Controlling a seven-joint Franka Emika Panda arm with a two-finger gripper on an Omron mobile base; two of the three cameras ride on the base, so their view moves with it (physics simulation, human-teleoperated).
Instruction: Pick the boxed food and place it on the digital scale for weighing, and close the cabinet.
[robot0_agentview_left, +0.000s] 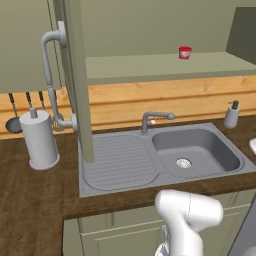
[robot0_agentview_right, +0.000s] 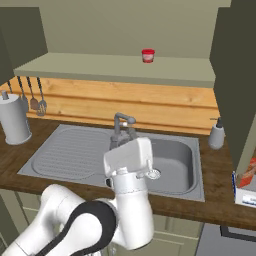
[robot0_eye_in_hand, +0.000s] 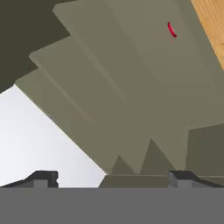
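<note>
Olive-grey cabinet (robot0_agentview_left: 75, 75) standing open in the left base view, door edge-on with curved handle (robot0_agentview_left: 50, 80); small red-lidded jar (robot0_agentview_left: 185, 52) on its shelf, steel sink (robot0_agentview_left: 165, 155) below, paper towel roll (robot0_agentview_left: 39, 137) to the left. From the right base view: orange-red boxed food (robot0_agentview_right: 247, 177) partly cut off at the right edge on the wooden counter (robot0_agentview_right: 220, 175), to the right of the soap dispenser (robot0_agentview_right: 217, 134). Seen from the hand view: gripper (robot0_eye_in_hand: 111, 177) with tips spread wide, pinching nothing, pointed up at cabinet panels.
</note>
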